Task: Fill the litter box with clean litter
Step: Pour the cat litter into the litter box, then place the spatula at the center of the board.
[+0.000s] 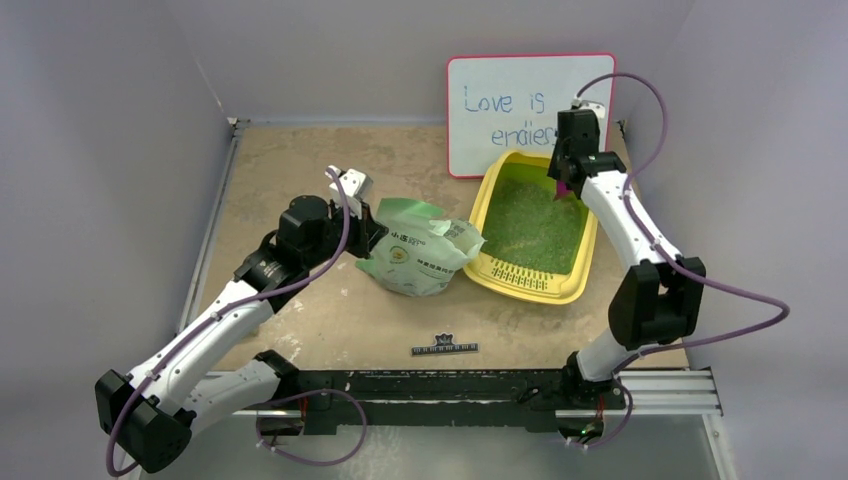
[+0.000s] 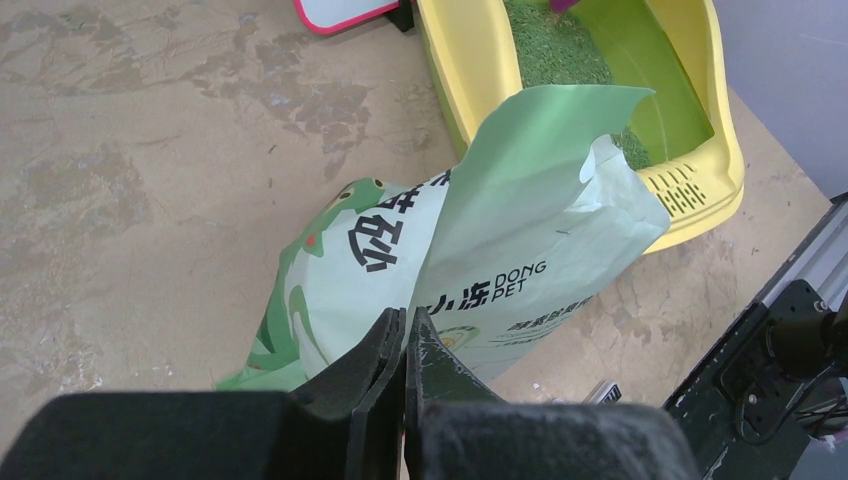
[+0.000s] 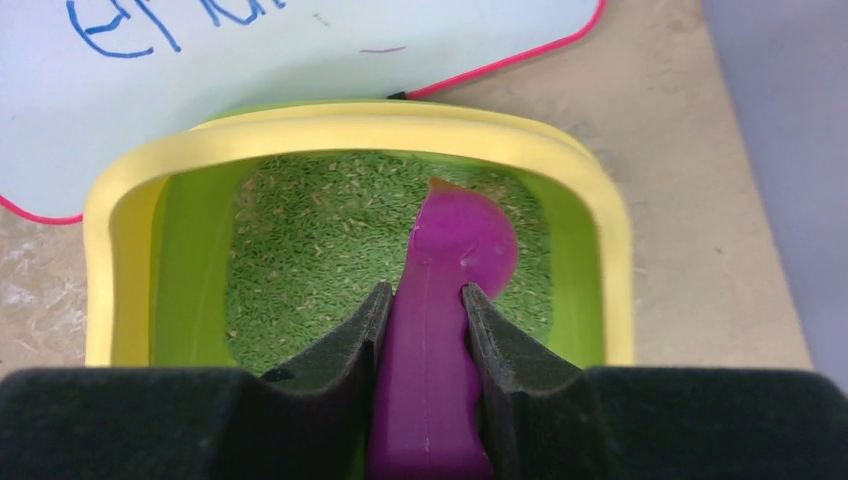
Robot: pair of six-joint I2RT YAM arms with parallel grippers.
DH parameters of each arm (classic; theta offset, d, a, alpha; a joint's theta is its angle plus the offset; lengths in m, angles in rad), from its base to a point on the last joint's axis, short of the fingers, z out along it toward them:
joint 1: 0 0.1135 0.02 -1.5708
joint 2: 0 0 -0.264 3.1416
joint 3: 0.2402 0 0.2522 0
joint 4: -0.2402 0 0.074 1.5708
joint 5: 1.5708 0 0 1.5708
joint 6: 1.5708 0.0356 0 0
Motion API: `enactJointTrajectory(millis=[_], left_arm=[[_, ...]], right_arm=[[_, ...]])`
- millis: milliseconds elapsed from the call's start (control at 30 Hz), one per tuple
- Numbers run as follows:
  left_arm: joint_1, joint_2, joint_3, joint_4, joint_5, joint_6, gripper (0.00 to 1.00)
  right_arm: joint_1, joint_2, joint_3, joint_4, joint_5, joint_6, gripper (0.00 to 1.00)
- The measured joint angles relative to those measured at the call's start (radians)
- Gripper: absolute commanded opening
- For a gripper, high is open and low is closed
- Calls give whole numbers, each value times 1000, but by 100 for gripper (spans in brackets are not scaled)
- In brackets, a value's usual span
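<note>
Two arms reach over the tabletop (image 1: 290, 190). Left of the litter box (image 1: 520, 283), the left jaws are clenched tight at the green bag (image 1: 415, 260), which lies just beside the box. Inside the box, over the green litter (image 1: 525, 225), the right jaws grasp a magenta scoop (image 3: 440, 300).

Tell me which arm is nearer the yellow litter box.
Right. The right arm reaches over the litter box, jaws holding the magenta scoop above the litter. The left arm sits off its left side, by the bag.
</note>
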Motion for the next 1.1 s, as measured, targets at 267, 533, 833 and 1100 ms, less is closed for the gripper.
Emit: enactJointTrajectory(millis=[267,533,833,1100], left_arm=[[0,-1,0,0,0,0,0],[0,-3,0,-3,2,0,0],[0,3,3,-6,-4,-30,0],[0,-4,-5,0,-14,-84,0]], right_arm=[[-1,-112,3,-74,-65,-27,0],[0,-298,-7,-135,-306,9,0],[-1,-536,-127,-219,-410,72,0],[-1,-752,-243,-307,-476,162,0]])
